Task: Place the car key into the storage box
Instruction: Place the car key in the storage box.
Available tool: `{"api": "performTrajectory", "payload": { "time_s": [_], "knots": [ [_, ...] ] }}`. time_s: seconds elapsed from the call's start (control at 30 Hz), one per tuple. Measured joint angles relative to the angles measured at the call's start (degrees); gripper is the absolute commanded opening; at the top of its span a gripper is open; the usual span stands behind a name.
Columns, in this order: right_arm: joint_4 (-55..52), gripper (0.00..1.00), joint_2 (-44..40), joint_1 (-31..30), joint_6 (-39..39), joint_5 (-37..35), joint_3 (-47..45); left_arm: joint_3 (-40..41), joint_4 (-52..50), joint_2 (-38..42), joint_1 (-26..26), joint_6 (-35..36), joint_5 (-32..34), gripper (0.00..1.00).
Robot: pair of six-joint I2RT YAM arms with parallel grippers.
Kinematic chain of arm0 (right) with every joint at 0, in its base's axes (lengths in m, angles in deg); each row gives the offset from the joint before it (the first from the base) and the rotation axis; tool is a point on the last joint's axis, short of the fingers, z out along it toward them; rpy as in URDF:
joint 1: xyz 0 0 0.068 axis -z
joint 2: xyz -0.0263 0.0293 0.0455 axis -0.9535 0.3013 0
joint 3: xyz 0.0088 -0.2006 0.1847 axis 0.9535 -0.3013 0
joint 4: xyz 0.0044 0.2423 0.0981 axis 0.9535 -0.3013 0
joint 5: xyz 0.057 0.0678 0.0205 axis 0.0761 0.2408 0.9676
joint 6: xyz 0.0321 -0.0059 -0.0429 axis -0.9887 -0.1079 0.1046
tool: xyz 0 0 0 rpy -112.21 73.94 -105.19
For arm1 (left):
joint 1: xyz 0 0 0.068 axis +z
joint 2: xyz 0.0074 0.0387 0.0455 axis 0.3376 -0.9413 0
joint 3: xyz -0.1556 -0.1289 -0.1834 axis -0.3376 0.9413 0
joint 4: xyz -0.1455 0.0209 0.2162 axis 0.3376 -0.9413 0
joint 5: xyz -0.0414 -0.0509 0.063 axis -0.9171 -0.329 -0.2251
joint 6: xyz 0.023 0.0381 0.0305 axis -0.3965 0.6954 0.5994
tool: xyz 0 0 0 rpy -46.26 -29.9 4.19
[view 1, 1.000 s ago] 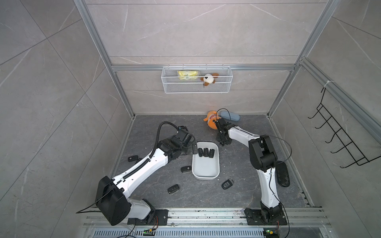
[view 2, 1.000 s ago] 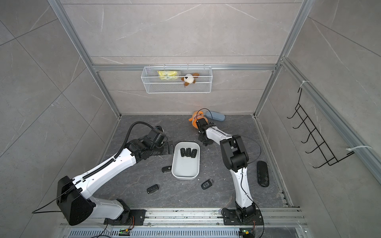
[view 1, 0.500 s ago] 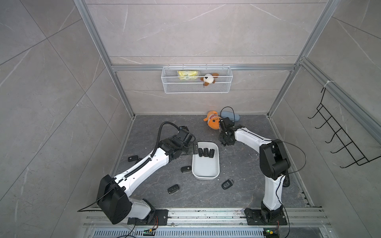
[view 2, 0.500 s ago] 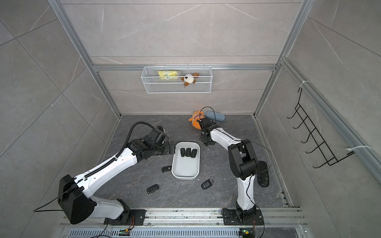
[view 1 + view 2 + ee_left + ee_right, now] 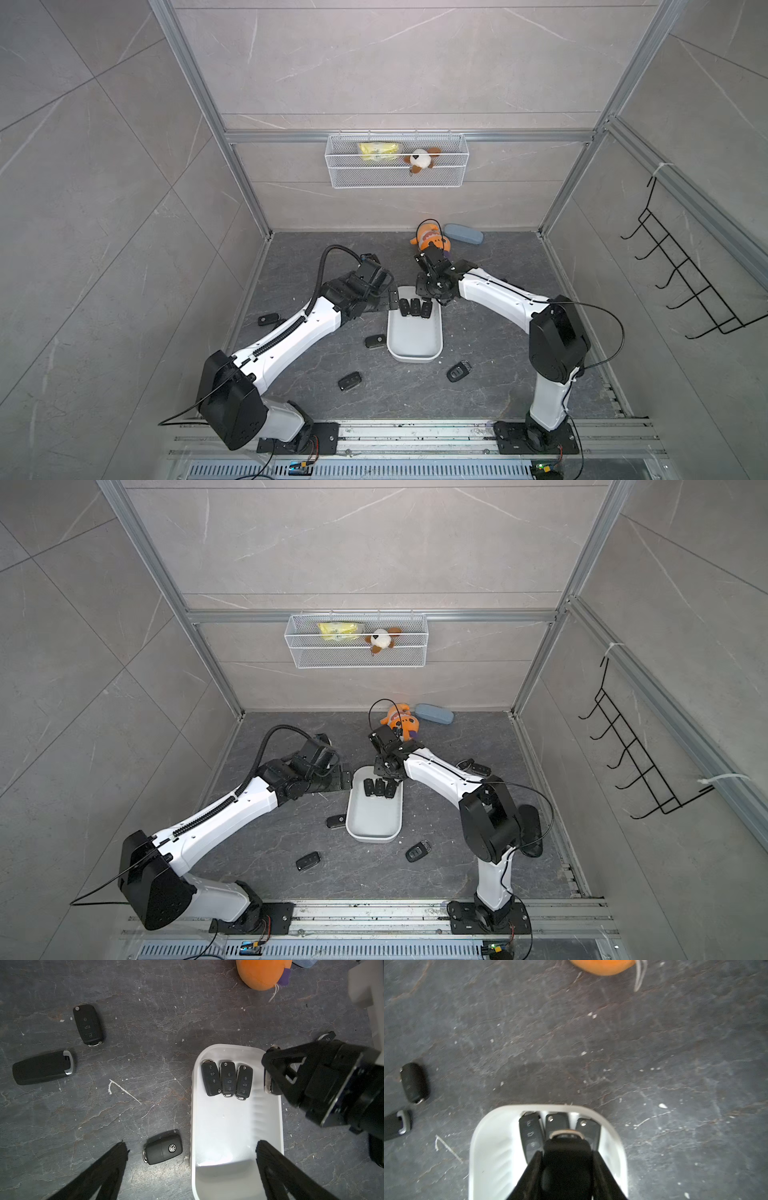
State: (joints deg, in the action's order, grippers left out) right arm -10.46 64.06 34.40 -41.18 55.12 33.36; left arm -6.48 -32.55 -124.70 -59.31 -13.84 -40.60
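Observation:
The storage box [image 5: 414, 345] is a white tub in the middle of the dark floor, with three black key fobs [image 5: 414, 308] side by side at its far end. My right gripper [image 5: 566, 1156] is shut on a black car key [image 5: 566, 1145] and hangs above those fobs, over the box's far end [image 5: 376, 771]. My left gripper [image 5: 191, 1144] stands open just left of the box's far corner, nothing between its fingers [image 5: 118, 1157]. Below it lie the box's left rim [image 5: 194, 1126] and a loose fob with a round badge [image 5: 163, 1152].
Loose fobs lie on the floor around the box [image 5: 376, 340], [image 5: 349, 380], [image 5: 459, 370], [image 5: 269, 319]. An orange plush toy [image 5: 430, 240] and a blue-grey case [image 5: 463, 234] sit by the back wall. A wire basket [image 5: 395, 174] and a black hook rack [image 5: 681, 282] hang on the walls.
My right arm has swung from beside the orange toy toward the box, and its gripper now holds the key over the box's far end. The left arm has barely moved.

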Motion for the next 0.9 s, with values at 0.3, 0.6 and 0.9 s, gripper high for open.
{"api": "performTrajectory", "payload": {
  "time_s": [0.3,0.6,0.9],
  "knots": [
    [8.5,0.31,0.7,-3.4,0.2,7.0,-3.6,0.0,0.0,0.0,0.3,0.0,0.0,1.0],
    [18.4,0.31,5.2,-3.5,0.2,14.5,-6.1,0.0,-0.2,0.0,0.4,-0.2,0.0,1.0],
    [21.2,0.31,8.4,-3.3,0.4,15.8,-6.0,0.0,-0.5,0.0,0.5,-0.3,0.2,1.0]
  ]
}}
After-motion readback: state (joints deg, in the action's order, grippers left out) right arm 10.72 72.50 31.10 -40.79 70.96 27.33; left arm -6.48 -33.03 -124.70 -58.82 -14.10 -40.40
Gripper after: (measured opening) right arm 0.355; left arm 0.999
